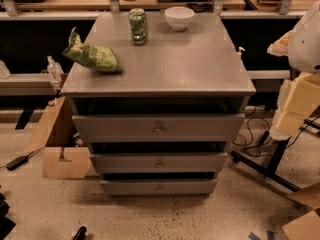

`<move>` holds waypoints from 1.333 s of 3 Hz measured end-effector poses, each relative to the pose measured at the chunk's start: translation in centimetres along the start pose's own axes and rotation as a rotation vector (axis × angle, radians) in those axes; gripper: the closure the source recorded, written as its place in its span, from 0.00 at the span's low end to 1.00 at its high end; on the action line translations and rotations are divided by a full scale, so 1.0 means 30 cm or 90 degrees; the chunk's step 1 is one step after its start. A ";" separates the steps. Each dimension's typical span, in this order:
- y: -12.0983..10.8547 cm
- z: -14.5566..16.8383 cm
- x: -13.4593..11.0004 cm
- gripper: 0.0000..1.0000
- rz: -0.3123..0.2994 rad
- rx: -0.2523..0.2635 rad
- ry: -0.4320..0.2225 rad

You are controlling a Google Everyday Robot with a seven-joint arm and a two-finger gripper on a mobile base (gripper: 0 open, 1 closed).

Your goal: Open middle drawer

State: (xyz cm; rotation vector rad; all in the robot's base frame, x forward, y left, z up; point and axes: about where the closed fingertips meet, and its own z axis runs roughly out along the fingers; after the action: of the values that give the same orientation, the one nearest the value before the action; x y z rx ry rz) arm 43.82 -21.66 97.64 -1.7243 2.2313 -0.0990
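Observation:
The grey cabinet (160, 69) stands in the middle of the view with three drawers. The middle drawer (125, 162) is the second one down, with a small brass knob (160, 164) at its centre. Its front sits about in line with the taller top drawer (115, 128) and the narrow bottom drawer (130, 186), with dark gaps between them. Part of my white and cream arm (300, 84) shows at the right edge, apart from the cabinet. My gripper is in view there, open.
On the cabinet top lie a green chip bag (92, 56), a green can (138, 26) and a white bowl (179, 18). A cardboard box (60, 149) stands on the floor at the left. A black stand base (267, 171) and cables lie at the right.

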 end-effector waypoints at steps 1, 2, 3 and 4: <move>0.000 0.000 0.000 0.00 0.000 0.000 0.000; 0.004 0.076 0.000 0.00 0.004 0.007 -0.028; 0.109 0.239 0.017 0.00 0.012 -0.007 -0.095; 0.238 0.471 0.053 0.00 0.021 -0.031 -0.145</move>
State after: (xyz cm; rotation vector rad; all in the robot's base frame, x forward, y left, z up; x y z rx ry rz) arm 40.91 -19.29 82.17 -1.6320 2.1101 0.1540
